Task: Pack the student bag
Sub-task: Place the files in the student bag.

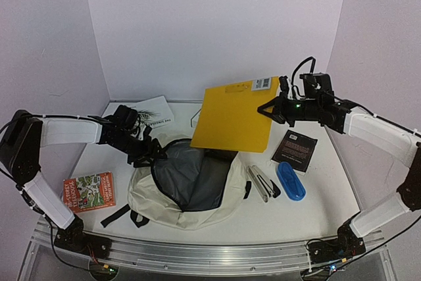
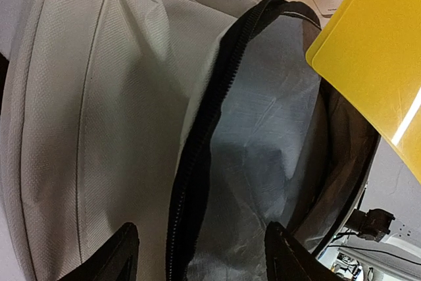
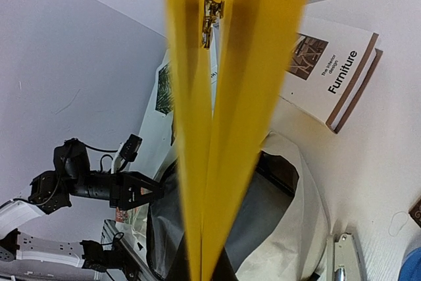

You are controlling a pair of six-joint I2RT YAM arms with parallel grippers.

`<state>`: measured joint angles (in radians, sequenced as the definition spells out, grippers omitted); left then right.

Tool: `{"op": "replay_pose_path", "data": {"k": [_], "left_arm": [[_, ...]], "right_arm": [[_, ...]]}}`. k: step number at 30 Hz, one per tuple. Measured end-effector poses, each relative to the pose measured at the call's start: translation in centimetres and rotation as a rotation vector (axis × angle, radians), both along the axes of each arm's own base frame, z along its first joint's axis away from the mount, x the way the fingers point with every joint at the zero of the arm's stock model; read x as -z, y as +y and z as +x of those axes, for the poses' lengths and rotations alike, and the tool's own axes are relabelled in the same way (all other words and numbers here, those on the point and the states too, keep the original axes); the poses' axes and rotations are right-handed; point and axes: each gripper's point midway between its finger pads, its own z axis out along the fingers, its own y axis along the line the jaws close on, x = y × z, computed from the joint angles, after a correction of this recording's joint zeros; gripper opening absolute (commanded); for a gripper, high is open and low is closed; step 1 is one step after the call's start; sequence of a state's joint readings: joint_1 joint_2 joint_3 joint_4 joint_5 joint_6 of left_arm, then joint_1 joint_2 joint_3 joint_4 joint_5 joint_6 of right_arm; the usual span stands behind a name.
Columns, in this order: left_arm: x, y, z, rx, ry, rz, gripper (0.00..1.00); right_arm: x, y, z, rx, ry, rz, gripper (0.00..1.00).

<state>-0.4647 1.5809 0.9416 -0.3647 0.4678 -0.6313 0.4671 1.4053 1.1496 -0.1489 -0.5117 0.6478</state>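
Low in the centre of the overhead view, the student bag (image 1: 150,197) lies on the table (image 1: 329,218) with its mouth unzipped and the grey lining (image 1: 191,177) showing. At the mouth's upper-left edge we see the left gripper (image 1: 151,152) with its fingers spread, one on each side of the black zipper (image 2: 197,143) and not pinching it. Right of centre, the right gripper (image 1: 271,110) is clenched on the right edge of a yellow folder (image 1: 233,120), which hangs tilted with its lower-left corner above the mouth.

We judge the step in hand to be sliding the folder into the bag. To do it well, we would pinch the zipper rim with the left fingers and lift it so the mouth gapes. Then we would lead with the folder's low corner, steer it along the lining clear of the zipper teeth, and let go only once the bag takes the weight.

Much is hidden from us. The folder covers the bag's far rim from above and fills the right wrist view edge-on, so only the right fingertips show there. The left fingertips show at the bottom of their own view, but we cannot tell whether they touch the fabric. A silver object (image 1: 259,183) right of the bag looks like a stapler.
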Motion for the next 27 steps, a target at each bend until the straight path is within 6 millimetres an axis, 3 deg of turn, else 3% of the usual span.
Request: {"op": "replay_pose_path", "data": {"k": [2, 5, 8, 14, 20, 23, 27], "left_arm": [[0.0, -0.2, 0.1, -0.001, -0.001, -0.006, 0.5], [-0.6, -0.8, 0.5, -0.003, -0.008, -0.047, 0.2], [-1.3, -1.4, 0.9, -0.005, -0.025, -0.09, 0.01], [-3.3, -2.1, 1.4, 0.012, -0.083, -0.147, 0.0], [-9.4, -2.4, 1.1, 0.043, -0.24, -0.233, 0.0], [-13.0, -2.5, 1.0, 0.058, -0.345, -0.284, 0.0], [-16.3, -2.7, 0.9, 0.081, -0.447, -0.335, 0.0]], "right_arm": [[-0.2, -0.2, -0.2, -0.002, -0.002, -0.012, 0.0], [-0.5, -0.6, -0.5, 0.004, -0.001, -0.041, 0.0], [-1.1, -1.3, -1.0, 0.016, -0.002, -0.07, 0.0], [-2.8, -2.8, -3.2, 0.036, 0.009, -0.082, 0.0], [-4.5, -3.2, -5.6, 0.021, 0.036, -0.016, 0.0], [-3.5, -2.9, -6.7, -0.009, 0.084, 0.005, 0.0], [0.4, -2.6, -8.2, -0.043, 0.217, 0.005, 0.0]]}}
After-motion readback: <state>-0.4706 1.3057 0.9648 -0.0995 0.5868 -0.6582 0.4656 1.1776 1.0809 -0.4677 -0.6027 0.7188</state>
